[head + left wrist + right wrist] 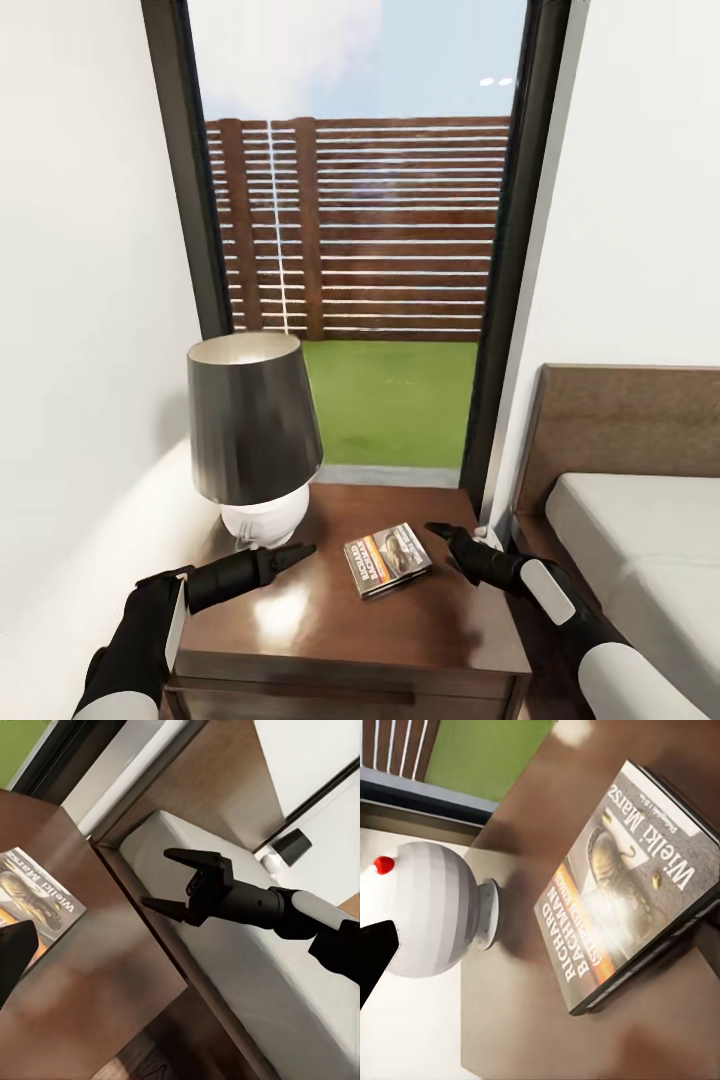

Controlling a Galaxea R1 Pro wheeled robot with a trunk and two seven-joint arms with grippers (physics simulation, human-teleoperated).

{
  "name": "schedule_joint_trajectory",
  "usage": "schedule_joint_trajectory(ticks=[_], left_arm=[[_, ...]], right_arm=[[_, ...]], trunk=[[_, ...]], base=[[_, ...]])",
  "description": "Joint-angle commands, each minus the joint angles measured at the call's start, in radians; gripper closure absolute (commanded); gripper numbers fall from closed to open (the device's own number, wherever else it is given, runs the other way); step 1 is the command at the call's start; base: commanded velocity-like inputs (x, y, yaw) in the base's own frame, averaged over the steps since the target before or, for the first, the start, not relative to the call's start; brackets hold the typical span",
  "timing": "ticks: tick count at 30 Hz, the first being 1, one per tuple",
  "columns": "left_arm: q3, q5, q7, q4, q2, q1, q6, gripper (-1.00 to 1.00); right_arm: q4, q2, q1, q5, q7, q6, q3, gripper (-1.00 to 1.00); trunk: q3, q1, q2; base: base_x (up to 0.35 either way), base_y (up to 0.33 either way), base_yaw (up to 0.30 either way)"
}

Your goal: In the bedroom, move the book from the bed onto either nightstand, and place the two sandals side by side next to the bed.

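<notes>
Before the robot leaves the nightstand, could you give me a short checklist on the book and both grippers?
1. Book lies flat on the nightstand: ok.
2. Book sits clear of the nightstand's edges: ok.
3. Right gripper open and apart from the book: ok.
4. Left gripper free of the book: ok; open or shut: cannot tell.
5. Lamp upright beside the book, not touching it: ok.
6. Sandals placed side by side next to the bed: cannot tell.
</notes>
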Motion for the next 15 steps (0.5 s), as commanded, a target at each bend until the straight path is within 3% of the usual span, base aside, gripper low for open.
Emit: schedule_joint_trajectory(ticks=[1, 15], left_arm=[[0.005, -0.011, -0.009, -0.001, -0.002, -0.001, 0.011, -1.00], [0.004, -0.011, -0.007, -0.001, -0.002, -0.001, 0.011, -1.00]], right_arm=[[0.000, -0.001, 0.000, -0.002, 0.001, 0.003, 0.001, -1.00], [0.001, 0.000, 0.000, -0.002, 0.000, 0.003, 0.004, -1.00]], trunk=[[0.002, -0.004, 0.007], [0.046, -0.058, 0.105]], base=[[0.000, 0.000, 0.000], [0.000, 0.000, 0.000]])
